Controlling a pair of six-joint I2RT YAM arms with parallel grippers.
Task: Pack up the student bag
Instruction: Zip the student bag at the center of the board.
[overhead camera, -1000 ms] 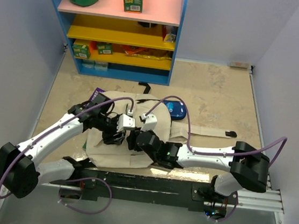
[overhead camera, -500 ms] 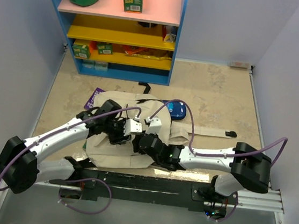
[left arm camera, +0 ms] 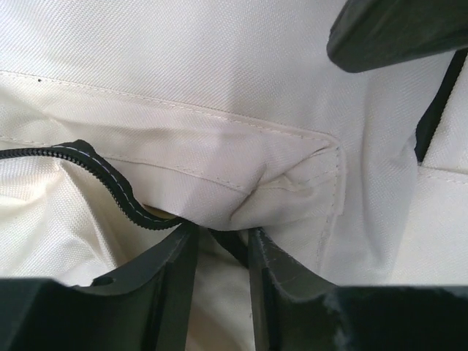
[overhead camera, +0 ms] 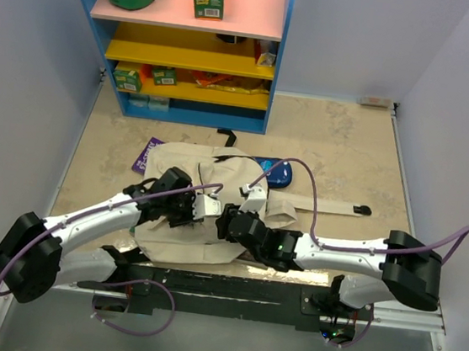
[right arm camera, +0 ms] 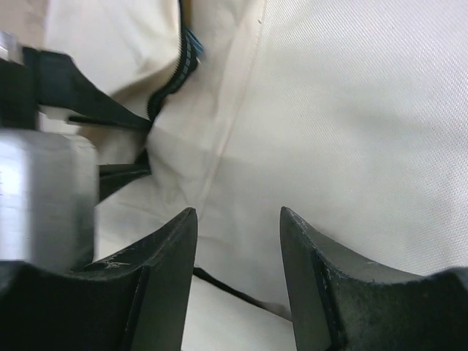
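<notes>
The student bag (overhead camera: 186, 172) is a large beige canvas bag lying flat in the middle of the floor. One long strap (overhead camera: 320, 205) runs right to a black end (overhead camera: 361, 209). My left gripper (overhead camera: 194, 211) is on the bag's middle. In the left wrist view its fingers (left arm camera: 175, 270) stand narrowly apart with a fold of cream bag fabric (left arm camera: 241, 168) and black zipper (left arm camera: 110, 183) between the tips (left arm camera: 219, 234), not yet pinched. My right gripper (overhead camera: 231, 222) sits just right of it, open (right arm camera: 238, 219) over plain bag cloth (right arm camera: 351, 110), touching nothing I can see.
A blue zip pencil case (overhead camera: 274, 173) lies against the bag's far right edge. A purple book (overhead camera: 145, 153) sticks out at the bag's far left. A blue shelf unit (overhead camera: 194, 44) with boxes and a jar stands at the back. The arm rail (overhead camera: 230, 289) runs along the near edge.
My left gripper has moved down, onto the bag's middle. My right arm has drawn back and its elbow swung right. The bag's far part now lies uncovered.
</notes>
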